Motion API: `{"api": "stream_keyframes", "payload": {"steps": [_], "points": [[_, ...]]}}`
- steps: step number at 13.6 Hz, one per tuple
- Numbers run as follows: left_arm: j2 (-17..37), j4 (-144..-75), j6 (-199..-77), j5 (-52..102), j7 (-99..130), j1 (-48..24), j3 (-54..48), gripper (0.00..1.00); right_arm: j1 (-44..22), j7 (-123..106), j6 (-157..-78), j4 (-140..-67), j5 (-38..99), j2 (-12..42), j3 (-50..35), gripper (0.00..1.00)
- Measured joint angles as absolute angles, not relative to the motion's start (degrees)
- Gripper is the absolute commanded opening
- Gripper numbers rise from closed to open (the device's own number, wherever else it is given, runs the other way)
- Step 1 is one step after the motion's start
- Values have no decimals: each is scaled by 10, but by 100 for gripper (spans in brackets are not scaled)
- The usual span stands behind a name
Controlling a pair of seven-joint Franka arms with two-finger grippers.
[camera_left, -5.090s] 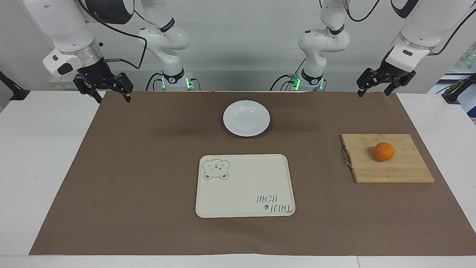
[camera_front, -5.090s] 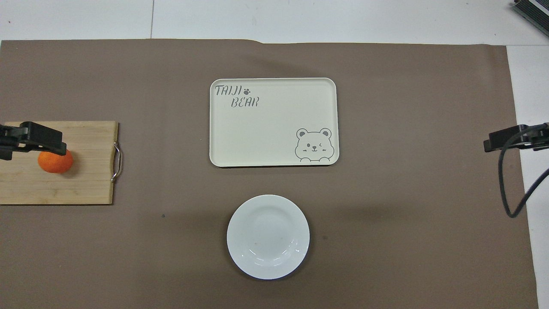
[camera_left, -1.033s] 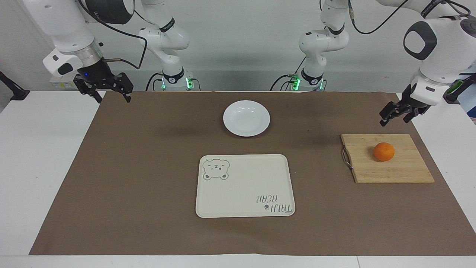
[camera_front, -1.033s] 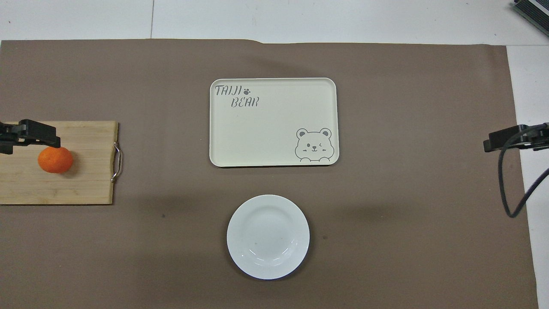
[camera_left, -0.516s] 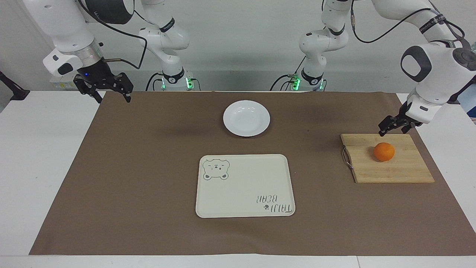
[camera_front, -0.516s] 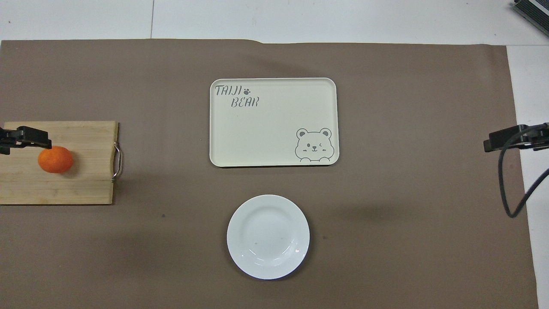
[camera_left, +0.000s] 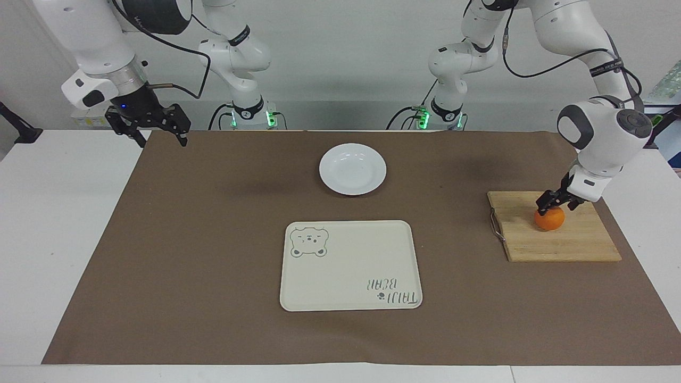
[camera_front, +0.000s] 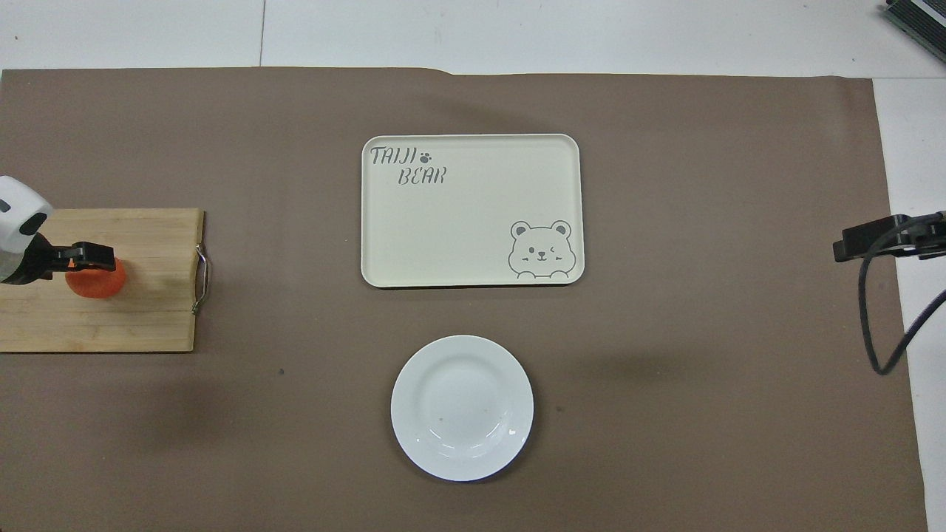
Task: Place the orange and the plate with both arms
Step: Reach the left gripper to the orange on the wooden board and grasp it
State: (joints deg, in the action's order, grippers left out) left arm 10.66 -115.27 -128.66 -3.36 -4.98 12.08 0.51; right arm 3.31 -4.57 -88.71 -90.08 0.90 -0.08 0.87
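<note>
**Left gripper down at the orange, right arm waiting**

A white table (camera_left: 48, 223) is covered by a brown paper mat (camera_left: 213, 255). At the left arm's end of the table lies a wooden cutting board (camera_left: 558, 242) with a small metal handle (camera_left: 495, 225) on the edge that faces the middle of the table. The orange (camera_left: 550, 220) sits on this board. The left gripper (camera_left: 553, 204) is lowered right onto the top of the orange, its black fingers spread apart with a tip at either side of the fruit's upper part; whether they press on it cannot be told. The orange rests on the board.

In the middle of the table, nearer to the robots, the round white plate (camera_left: 352, 168) lies flat on the mat. Farther from the robots than the plate, and apart from it, is a cream rectangular tray (camera_left: 351, 266) printed with a bear drawing and the words "TAIJI BEAR".

The right arm waits. Its right gripper (camera_left: 157, 133) hangs in the air over the middle of the mat's edge at the right arm's end of the table, fingers apart, holding nothing
</note>
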Motion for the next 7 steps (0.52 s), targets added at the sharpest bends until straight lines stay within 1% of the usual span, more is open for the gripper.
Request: {"api": "stream_keyframes", "payload": {"steps": [4,7], "points": [[128,-1153,-1315,-34,-50,130,5,100,33,-46,-887,-901,9,-1,9,100],[134,-1153,-1317,-34,-50,131,5,100,33,-46,-887,-901,9,-1,9,100]]}}
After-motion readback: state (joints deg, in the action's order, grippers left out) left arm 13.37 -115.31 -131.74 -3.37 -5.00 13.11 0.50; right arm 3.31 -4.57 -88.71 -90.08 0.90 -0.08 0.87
